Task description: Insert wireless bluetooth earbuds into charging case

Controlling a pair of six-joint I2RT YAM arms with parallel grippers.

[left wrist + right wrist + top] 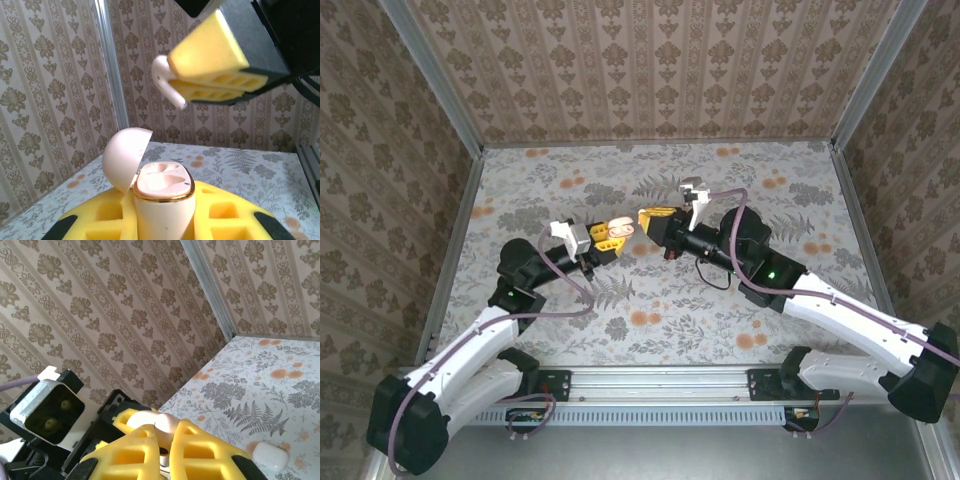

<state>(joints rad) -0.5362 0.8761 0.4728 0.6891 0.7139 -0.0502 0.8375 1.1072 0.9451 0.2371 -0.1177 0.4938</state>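
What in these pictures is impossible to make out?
1. Left wrist view: the earbud is partly hidden between the right gripper fingers.
2. Left wrist view: the charging case base is cut off by the bottom edge, and glare blurs its sockets.

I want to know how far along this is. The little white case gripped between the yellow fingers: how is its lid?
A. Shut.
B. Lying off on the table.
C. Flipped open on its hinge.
C: in the left wrist view the charging case, gripped by the left gripper, has its lid swung up to the left, its inside exposed.
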